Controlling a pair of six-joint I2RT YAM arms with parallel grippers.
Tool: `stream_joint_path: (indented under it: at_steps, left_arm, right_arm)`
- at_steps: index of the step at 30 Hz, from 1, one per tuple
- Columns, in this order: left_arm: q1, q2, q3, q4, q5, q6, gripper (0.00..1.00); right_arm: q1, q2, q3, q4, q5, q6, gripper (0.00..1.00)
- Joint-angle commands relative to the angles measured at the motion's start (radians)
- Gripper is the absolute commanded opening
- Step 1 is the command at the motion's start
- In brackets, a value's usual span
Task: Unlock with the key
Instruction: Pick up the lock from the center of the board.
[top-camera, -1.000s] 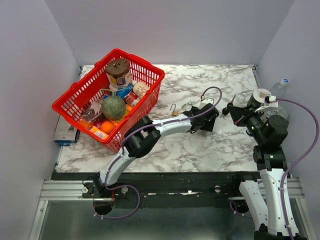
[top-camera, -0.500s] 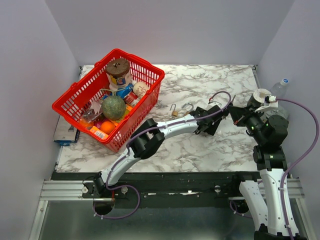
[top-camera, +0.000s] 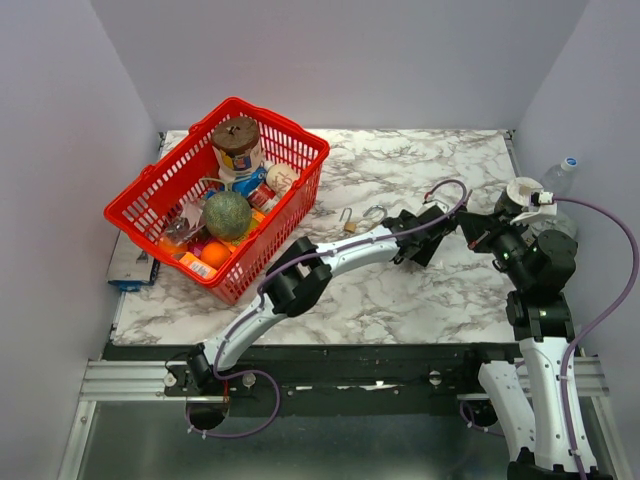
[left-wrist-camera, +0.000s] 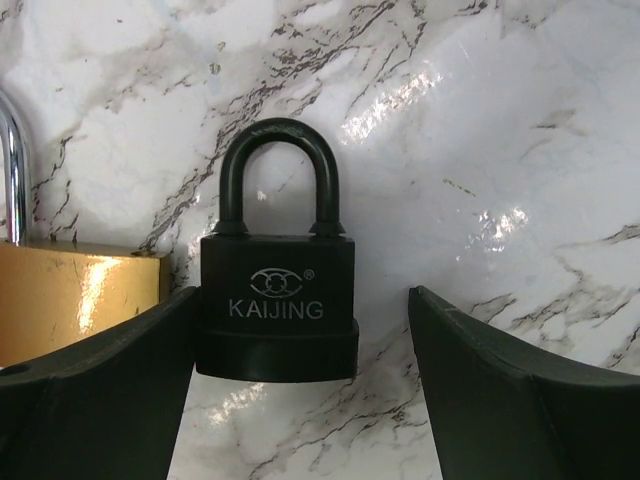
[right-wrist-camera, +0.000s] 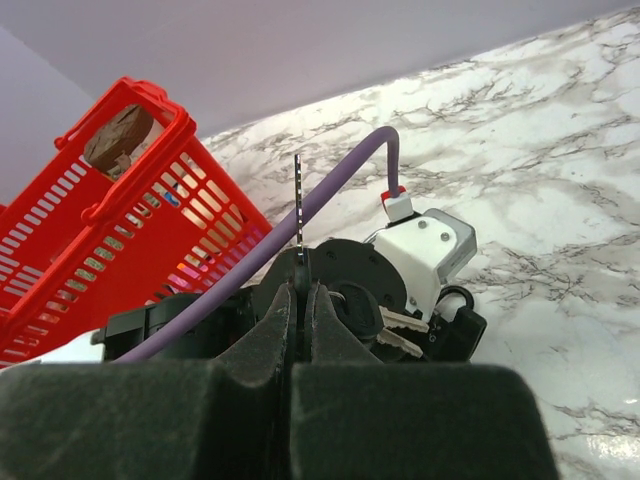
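A black padlock (left-wrist-camera: 277, 300) marked KAIJING lies flat on the marble table (left-wrist-camera: 480, 130), shackle pointing away. My left gripper (left-wrist-camera: 302, 300) is open around its body; the left finger (left-wrist-camera: 110, 390) touches the lock, the right finger (left-wrist-camera: 510, 390) stands apart. In the top view the left gripper (top-camera: 427, 238) hides the lock. My right gripper (right-wrist-camera: 300, 290) is shut on a key (right-wrist-camera: 298, 205), blade pointing up, with spare keys (right-wrist-camera: 400, 332) hanging from its ring. It hovers just right of the left wrist (top-camera: 470, 228).
A brass padlock (left-wrist-camera: 70, 300) lies just left of the black one. A small brass padlock (top-camera: 349, 223) and a silver shackle (top-camera: 375, 211) lie by the left arm. A red basket (top-camera: 170, 170) of goods stands back left. A bottle (top-camera: 562, 172) stands off the right edge.
My left gripper has turned a little, almost in place. The right arm has barely moved and still holds the key.
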Motion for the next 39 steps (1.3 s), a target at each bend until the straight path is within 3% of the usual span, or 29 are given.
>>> stream_joint_path:
  at_steps: [1, 5, 6, 8, 11, 12, 15, 28, 39]
  left_arm:
    - [0.018, 0.074, 0.027, -0.075, 0.045, 0.025, 0.76]
    - [0.016, 0.067, 0.004, -0.071, 0.054, 0.014, 0.65]
    - [0.016, 0.061, -0.007, -0.067, 0.051, 0.011, 0.57]
    - [0.016, 0.044, -0.042, -0.044, 0.051, 0.011, 0.51]
    - [0.016, 0.031, -0.047, -0.045, 0.085, 0.011, 0.28]
    - [0.016, 0.028, -0.047, -0.047, 0.094, 0.010, 0.16]
    - [0.016, 0.002, -0.055, -0.050, 0.125, -0.001, 0.00]
    - [0.021, -0.281, -0.202, 0.105, 0.266, -0.132, 0.00]
    - [0.087, -0.603, -0.380, 0.229, 0.356, -0.257, 0.00]
  right_arm:
    - [0.007, -0.009, 0.000, 0.022, -0.017, 0.005, 0.01]
    - [0.007, -0.005, 0.004, 0.022, -0.015, 0.003, 0.01]
    - [0.007, -0.004, 0.002, 0.022, -0.017, 0.003, 0.01]
    - [0.007, -0.003, 0.004, 0.022, -0.017, 0.003, 0.01]
    - [0.007, -0.004, 0.008, 0.019, -0.020, -0.002, 0.01]
    - [0.007, -0.006, 0.010, 0.010, -0.018, -0.003, 0.01]
    - [0.007, -0.018, 0.028, -0.016, -0.014, -0.014, 0.01]
    - [0.007, -0.086, 0.293, -0.355, 0.175, -0.179, 0.01]
    - [0.007, -0.083, 0.280, -0.360, -0.003, -0.138, 0.01]
